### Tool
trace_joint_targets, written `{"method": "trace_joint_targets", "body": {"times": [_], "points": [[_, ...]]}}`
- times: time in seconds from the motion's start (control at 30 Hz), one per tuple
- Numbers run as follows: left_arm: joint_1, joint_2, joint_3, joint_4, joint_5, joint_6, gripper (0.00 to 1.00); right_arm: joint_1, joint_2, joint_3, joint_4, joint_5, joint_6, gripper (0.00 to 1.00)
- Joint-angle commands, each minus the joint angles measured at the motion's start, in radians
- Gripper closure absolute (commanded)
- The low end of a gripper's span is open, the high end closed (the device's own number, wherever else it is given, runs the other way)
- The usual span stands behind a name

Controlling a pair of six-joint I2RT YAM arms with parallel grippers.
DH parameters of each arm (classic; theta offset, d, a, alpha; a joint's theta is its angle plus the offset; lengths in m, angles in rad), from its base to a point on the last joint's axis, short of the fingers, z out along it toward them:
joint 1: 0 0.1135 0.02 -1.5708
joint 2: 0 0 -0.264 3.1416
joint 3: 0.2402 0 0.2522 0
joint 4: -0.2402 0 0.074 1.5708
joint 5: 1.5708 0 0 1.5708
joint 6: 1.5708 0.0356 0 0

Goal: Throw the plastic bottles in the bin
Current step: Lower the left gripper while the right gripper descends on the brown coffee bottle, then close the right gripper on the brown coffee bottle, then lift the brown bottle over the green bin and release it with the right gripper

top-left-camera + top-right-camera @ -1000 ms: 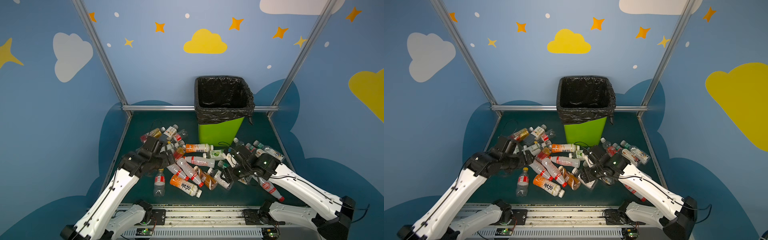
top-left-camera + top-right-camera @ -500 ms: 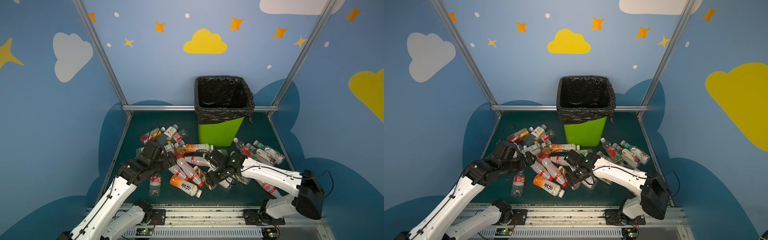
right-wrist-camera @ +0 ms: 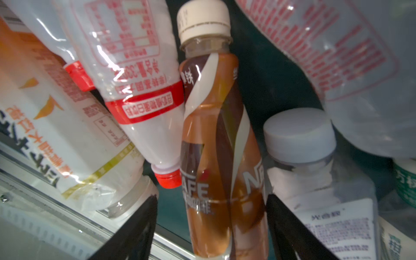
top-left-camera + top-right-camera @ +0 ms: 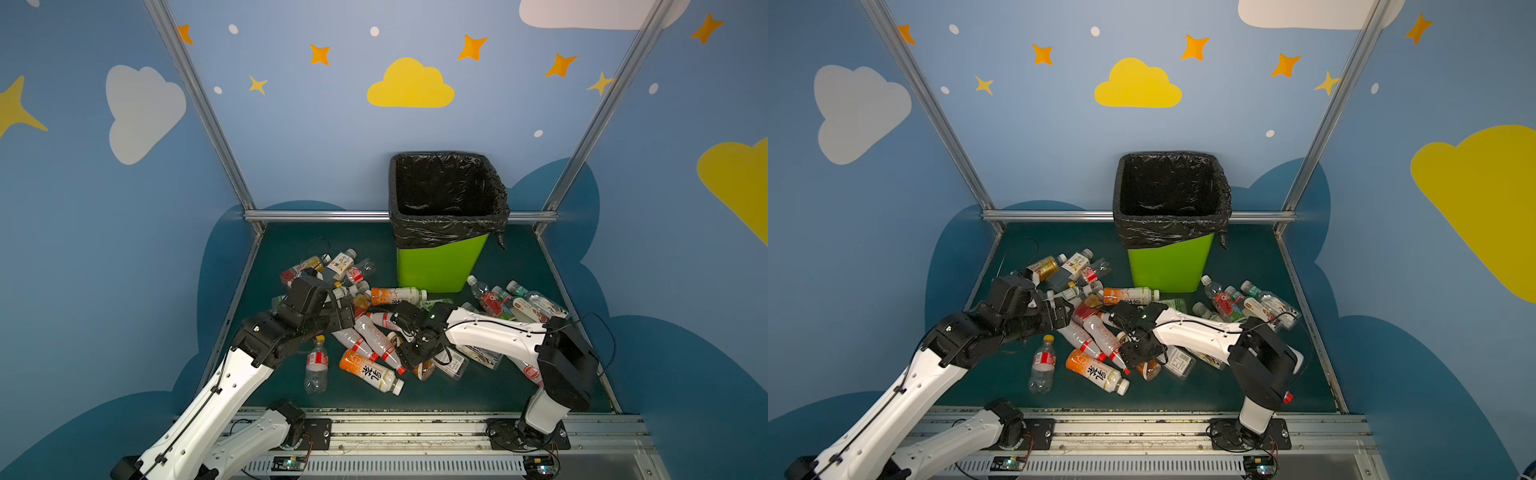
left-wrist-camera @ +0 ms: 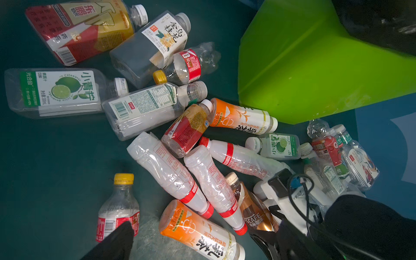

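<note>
Top views: bin [image 4: 440, 266] upright at the back, only its black bag [image 4: 449, 232] visible inside. Plastic bottles [image 4: 371, 337] heaped on the floor [image 4: 498, 386] in front of it. Left gripper [image 4: 345, 315] jaws wide apart at the heap's left edge. Right gripper [image 4: 1138, 359] down in the heap, jaws unreadable here.
Left wrist: labels legible, bin rim cut off.
Right wrist: jaws apart, straddling brown coffee bottle [image 3: 216, 157], not clamped.
</note>
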Motion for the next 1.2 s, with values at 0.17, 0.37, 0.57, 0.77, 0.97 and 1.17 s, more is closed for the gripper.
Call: {"method": "trace_joint_targets", "body": {"times": [0.17, 0.37, 0.57, 0.77, 0.97, 1.17], "points": [[-0.002, -0.038, 0.017, -0.016, 0.024, 0.054, 0.0, 0.008, 0.07, 0.032, -0.058, 0.049, 0.019, 0.26], [-0.002, -0.04, 0.023, -0.051, 0.035, 0.054, 0.0, 0.019, 0.087, 0.013, -0.049, 0.044, 0.024, 0.36], [-0.003, -0.048, 0.022, -0.084, 0.003, 0.015, 0.0, 0.045, 0.05, 0.043, -0.097, 0.072, 0.021, 0.47], [-0.002, -0.04, 0.003, -0.102, -0.04, -0.006, 0.0, 0.075, -0.078, 0.043, -0.159, 0.109, 0.04, 0.55], [-0.002, -0.033, -0.006, -0.101, -0.058, -0.002, 0.0, 0.105, -0.224, 0.125, -0.238, 0.106, 0.038, 0.55], [-0.003, 0.023, 0.061, -0.12, -0.057, 0.053, 0.0, 0.079, -0.271, 0.518, -0.251, 0.176, -0.133, 0.53]]}}
